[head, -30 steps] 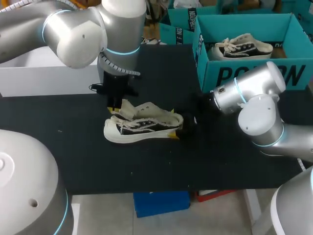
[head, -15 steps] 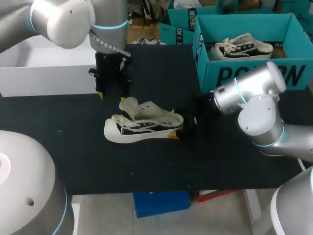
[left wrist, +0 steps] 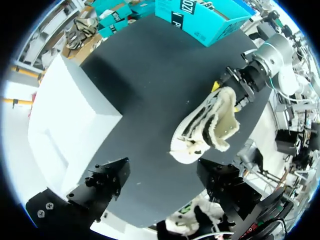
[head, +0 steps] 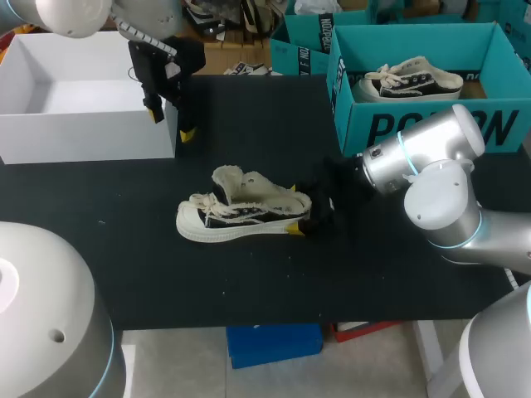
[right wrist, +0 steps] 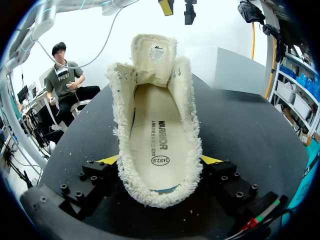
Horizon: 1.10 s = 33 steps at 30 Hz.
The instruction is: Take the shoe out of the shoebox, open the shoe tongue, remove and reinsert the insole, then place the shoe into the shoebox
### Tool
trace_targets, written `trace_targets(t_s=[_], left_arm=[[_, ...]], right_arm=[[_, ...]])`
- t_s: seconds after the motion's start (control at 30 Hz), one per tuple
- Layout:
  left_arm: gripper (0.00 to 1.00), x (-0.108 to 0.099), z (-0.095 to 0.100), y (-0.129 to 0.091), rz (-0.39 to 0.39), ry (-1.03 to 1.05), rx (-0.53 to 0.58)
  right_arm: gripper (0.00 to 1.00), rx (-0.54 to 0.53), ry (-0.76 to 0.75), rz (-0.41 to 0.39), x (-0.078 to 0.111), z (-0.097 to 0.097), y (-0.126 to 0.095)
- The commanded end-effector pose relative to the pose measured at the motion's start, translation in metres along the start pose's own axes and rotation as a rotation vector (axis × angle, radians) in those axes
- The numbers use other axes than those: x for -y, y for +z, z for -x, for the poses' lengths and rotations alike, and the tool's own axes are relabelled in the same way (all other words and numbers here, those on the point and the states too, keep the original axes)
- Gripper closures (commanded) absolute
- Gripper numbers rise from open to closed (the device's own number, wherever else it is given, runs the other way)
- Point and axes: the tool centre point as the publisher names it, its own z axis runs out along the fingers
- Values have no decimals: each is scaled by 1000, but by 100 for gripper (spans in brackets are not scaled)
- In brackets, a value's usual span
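A cream and black sneaker point(head: 245, 211) stands on its sole in the middle of the black table point(head: 249, 282), toe pointing left. Its tongue point(head: 226, 178) is folded up and back. My right gripper point(head: 295, 210) is shut on the sneaker's heel, one yellow tip on each side. The right wrist view looks down into the sneaker point(right wrist: 155, 90): between that gripper's point(right wrist: 160, 162) fingers lies the insole point(right wrist: 157, 135), flat inside. My left gripper point(head: 170, 124) hangs open and empty far back left, beside the white box. In the left wrist view the sneaker point(left wrist: 207, 125) lies well ahead of its gripper point(left wrist: 162, 185).
A teal shoebox point(head: 431, 124) at the back right holds a second sneaker point(head: 411, 80). Behind it stands another teal box point(head: 303, 41). An open white box point(head: 83, 137) sits at the back left, close to my left gripper.
My left gripper let go of the sneaker's tongue, opened, and drew away up and to the back left. The tongue stays folded back. The sneaker and right arm have not moved.
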Motion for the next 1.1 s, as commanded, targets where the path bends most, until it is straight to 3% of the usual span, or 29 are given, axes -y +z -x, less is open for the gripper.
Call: trace_targets(t_s=[0.03, 0.6, 1.1], left_arm=[[100, 7, 1, -3, -22, 441, -69], [100, 26, -77, -11, -26, 627, -264], [100, 26, -77, -11, -26, 627, -264]], right_arm=[[100, 1, 1, -1, 2, 0, 2], [100, 1, 1, -1, 2, 0, 2], [100, 1, 1, -1, 2, 0, 2]])
